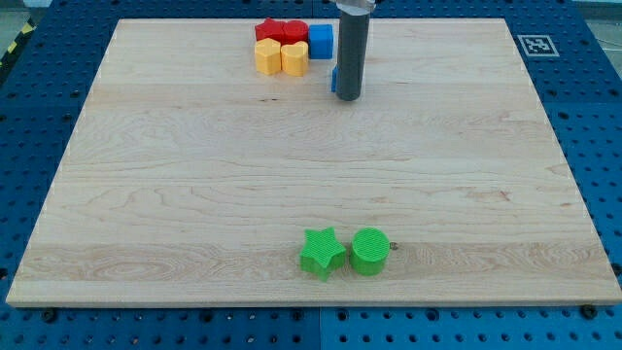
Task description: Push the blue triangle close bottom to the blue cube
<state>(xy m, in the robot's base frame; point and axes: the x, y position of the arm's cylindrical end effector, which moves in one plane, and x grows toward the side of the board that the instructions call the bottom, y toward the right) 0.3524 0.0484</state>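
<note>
The blue cube [320, 41] sits near the view's top, at the right end of a small cluster. The blue triangle [333, 80] is almost wholly hidden behind my rod; only a thin blue sliver shows at the rod's left edge, just below and to the right of the cube. My tip [349, 97] rests on the board right against the triangle, on its lower right side. The rod rises straight up out of the view's top.
Two red blocks [280, 30] and two yellow blocks [281, 57] are packed to the left of the blue cube. A green star [322, 253] and a green cylinder [369, 251] stand side by side near the view's bottom. The wooden board [146, 194] lies on a blue perforated table.
</note>
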